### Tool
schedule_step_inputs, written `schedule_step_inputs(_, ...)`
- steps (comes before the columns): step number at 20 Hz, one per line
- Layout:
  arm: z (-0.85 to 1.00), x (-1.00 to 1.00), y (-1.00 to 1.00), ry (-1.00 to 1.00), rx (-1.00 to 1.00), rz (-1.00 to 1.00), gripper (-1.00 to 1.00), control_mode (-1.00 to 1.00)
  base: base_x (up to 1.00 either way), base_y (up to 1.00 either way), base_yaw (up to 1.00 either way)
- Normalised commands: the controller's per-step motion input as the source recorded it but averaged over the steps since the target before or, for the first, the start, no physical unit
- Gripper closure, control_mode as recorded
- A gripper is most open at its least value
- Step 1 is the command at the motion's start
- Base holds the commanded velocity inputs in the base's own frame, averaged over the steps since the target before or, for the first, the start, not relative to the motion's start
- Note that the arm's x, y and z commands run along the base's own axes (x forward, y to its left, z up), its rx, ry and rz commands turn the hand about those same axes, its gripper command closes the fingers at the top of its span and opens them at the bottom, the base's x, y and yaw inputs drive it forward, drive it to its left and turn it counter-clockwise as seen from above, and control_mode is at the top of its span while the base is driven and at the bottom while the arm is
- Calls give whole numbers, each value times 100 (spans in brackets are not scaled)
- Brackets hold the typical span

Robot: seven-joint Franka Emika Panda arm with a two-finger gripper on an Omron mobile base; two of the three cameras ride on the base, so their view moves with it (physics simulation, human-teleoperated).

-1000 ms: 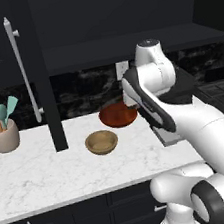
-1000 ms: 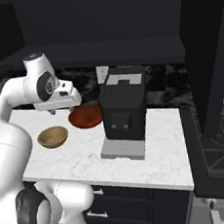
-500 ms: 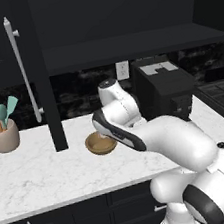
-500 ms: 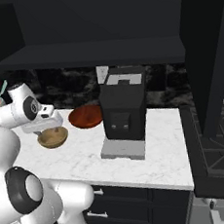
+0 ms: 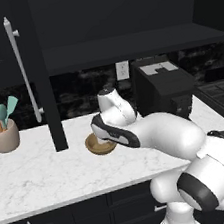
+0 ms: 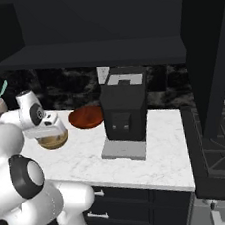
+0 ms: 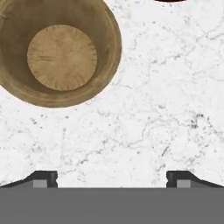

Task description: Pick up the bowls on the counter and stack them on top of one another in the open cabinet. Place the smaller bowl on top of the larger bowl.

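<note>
Two bowls sit on the white marble-look counter (image 5: 36,170): small round light tan wooden bowl (image 7: 59,50) and, just beside it, wide shallow glossy reddish-brown bowl (image 6: 86,116), next to a black coffee machine (image 6: 124,111). Two-finger gripper (image 7: 112,178) hangs low over bare marble near the tan bowl, fingers spread wide, holding nothing.

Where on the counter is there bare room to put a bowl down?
Bare marble lies between the utensil holder and the smaller bowl, and along the counter front edge. It is crowded around the larger bowl and coffee machine.
</note>
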Motion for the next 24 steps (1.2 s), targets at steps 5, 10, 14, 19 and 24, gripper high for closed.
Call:
schedule_step_inputs(5, -31, 8, 0, -9, 5, -17, -100, -100, 0, 0, 0)
schedule_step_inputs(10, -9, 60, 0, -1, 1, -22, -100, -100, 0, 0, 0)
schedule_step_inputs(14, -16, 54, 0, 0, 4, -12, -100, -100, 0, 0, 0)
schedule_step_inputs(19, -11, 28, 8, 0, 2, -4, -100, -100, 0, 0, 0)
schedule_step_inputs(24, -47, 0, 6, 0, 0, 0, -100, -100, 0, 0, 0)
